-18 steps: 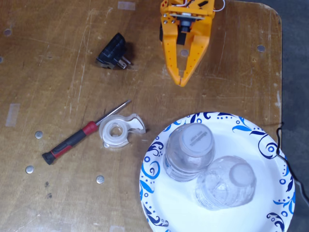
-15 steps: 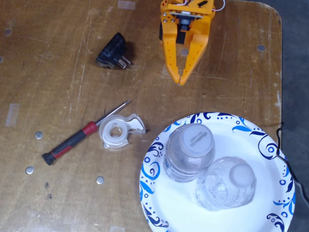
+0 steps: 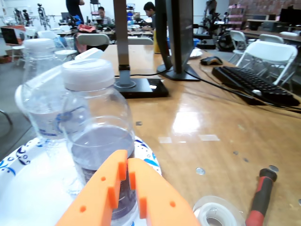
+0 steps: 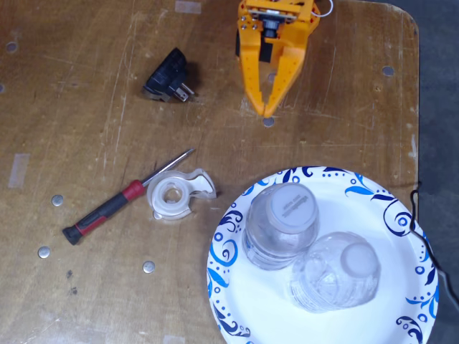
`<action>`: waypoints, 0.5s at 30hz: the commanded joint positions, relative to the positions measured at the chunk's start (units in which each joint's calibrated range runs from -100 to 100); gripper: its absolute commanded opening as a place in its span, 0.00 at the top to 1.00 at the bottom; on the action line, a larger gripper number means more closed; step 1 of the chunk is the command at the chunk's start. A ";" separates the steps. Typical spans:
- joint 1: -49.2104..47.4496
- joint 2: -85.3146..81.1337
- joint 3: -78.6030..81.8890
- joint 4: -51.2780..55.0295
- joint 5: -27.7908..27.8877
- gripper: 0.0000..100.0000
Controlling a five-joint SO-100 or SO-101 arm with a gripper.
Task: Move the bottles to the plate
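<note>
- Two clear bottles stand upright on the blue-swirled paper plate, at the bench's lower right in the fixed view.
- One bottle sits toward the plate's left; the other bottle touches it, lower and to the right.
- The orange pincer hangs near the top edge, well apart from the plate, fingers pressed together and empty, tips pointing toward the bottles.
- In the wrist view, the nearer bottle rises just beyond the pincer tips.
- A red-handled screwdriver, a tape dispenser and a black plug lie to the left.
</note>
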 commanded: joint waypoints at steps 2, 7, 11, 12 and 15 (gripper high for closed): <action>-0.29 -0.92 0.45 4.04 0.01 0.99; -0.73 -0.92 0.45 10.31 0.01 0.99; -0.19 -1.00 0.45 12.05 0.01 0.99; -0.08 -1.00 0.45 12.05 0.01 0.99; -0.08 -1.00 0.45 12.05 0.01 0.99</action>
